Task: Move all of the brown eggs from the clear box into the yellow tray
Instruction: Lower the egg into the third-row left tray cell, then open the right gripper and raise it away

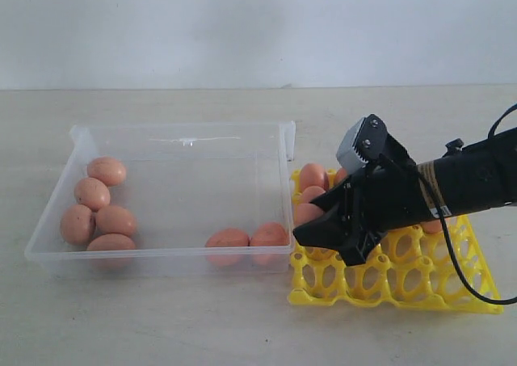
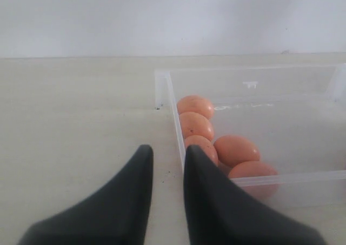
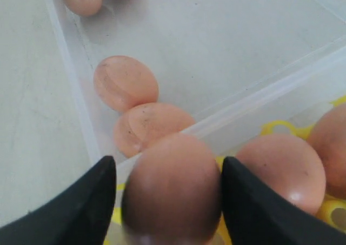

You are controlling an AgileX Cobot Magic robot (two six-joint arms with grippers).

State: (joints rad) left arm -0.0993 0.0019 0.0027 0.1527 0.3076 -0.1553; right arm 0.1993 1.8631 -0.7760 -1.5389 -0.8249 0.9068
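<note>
The clear box (image 1: 161, 128) holds several brown eggs (image 1: 107, 170) at its left end and two more (image 1: 228, 238) by its front right corner. The yellow tray (image 1: 404, 289) stands right of it with a few eggs (image 1: 313, 176) in its far-left cups. My right gripper (image 1: 323, 235) hangs over the tray's left edge. In the right wrist view a brown egg (image 3: 172, 202) sits between its spread fingers (image 3: 167, 164), with a gap at one finger. My left gripper (image 2: 168, 150) is open and empty over the table beside the box's left wall (image 2: 172, 101).
The box's right wall (image 3: 259, 96) runs just past the right gripper's tips, with the two eggs (image 3: 125, 83) behind it. Another egg (image 3: 281, 169) sits in the tray cup next to the one between the fingers. The right arm's cable (image 1: 460, 277) hangs across the tray.
</note>
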